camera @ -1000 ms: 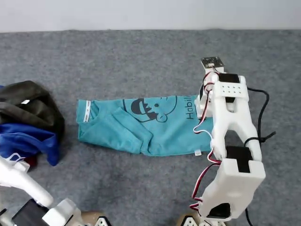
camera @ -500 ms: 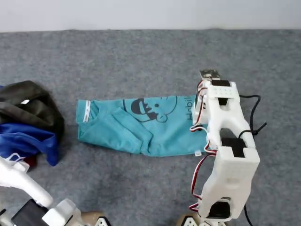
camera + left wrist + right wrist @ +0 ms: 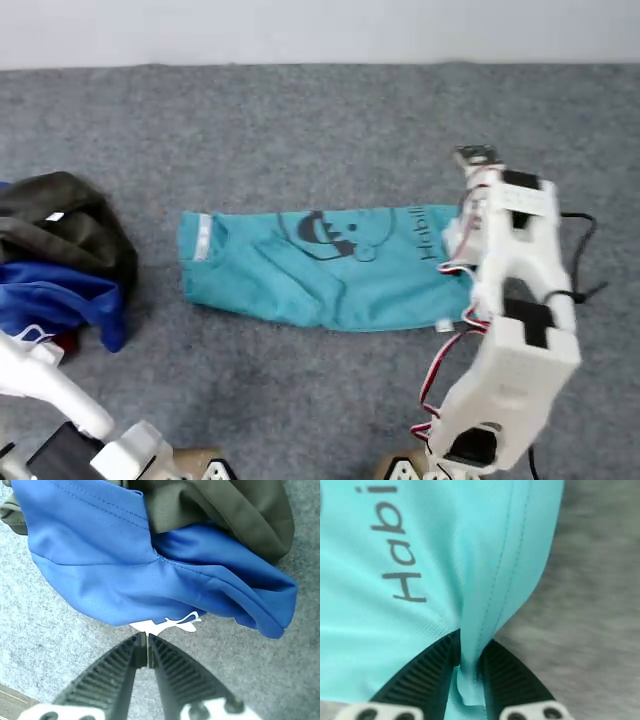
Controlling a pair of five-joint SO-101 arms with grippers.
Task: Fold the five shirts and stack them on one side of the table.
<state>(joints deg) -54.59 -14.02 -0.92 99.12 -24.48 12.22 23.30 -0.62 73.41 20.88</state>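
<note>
**High view.** The teal shirt lies across the middle of the grey table, folded into a long band that runs left to right. A wide strip of grey surface shows between its far edge and the white wall. A narrower strip runs along its near edge. The shirt's left end lies apart from a pile at the left table edge, where a dark olive shirt rests on a blue shirt. The right arm extends from the near edge toward the far side and covers the band's right end. The left arm sits low at the near left corner.

**Left wrist view.** The left gripper hangs just beside the blue shirt, over grey surface. Its jaws are pressed together with nothing between them. The dark olive shirt overlaps the blue one.

**Right wrist view.** The right gripper is clamped on a pinched ridge of the teal shirt near its hem. Grey table shows beside that edge.
</note>
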